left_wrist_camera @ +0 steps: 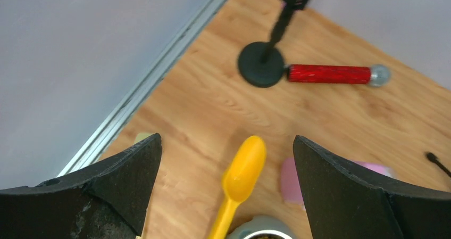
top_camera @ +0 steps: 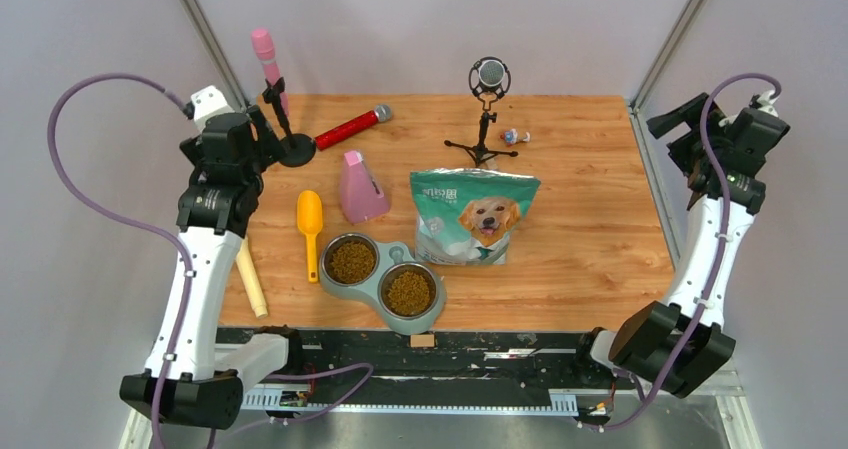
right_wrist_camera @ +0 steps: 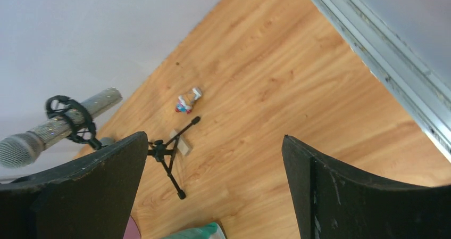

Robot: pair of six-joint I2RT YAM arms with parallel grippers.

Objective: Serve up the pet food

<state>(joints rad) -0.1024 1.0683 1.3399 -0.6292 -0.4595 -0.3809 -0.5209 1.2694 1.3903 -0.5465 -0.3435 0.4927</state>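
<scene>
Two bowls [top_camera: 326, 260] holding pet food [top_camera: 351, 261], one bag [top_camera: 475, 217], one yellow scoop [top_camera: 310, 219], three microphones [top_camera: 352, 127], left end effector [left_wrist_camera: 226, 139] and right end effector [right_wrist_camera: 214, 138] both released, empty.

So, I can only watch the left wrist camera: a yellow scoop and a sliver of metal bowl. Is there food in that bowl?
Observer: Yes. From above it's a twin-bowl feeder, and both bowls are filled with pet food.
Operator: Where would the food come from?
Observer: Probably the teal bag with a golden dog on it, on the table just beyond the bowls.
Operator: And the other arm?
Observer: Its tool is open and empty, raised near the table's far right edge, with a small toy on the wood below.
</scene>
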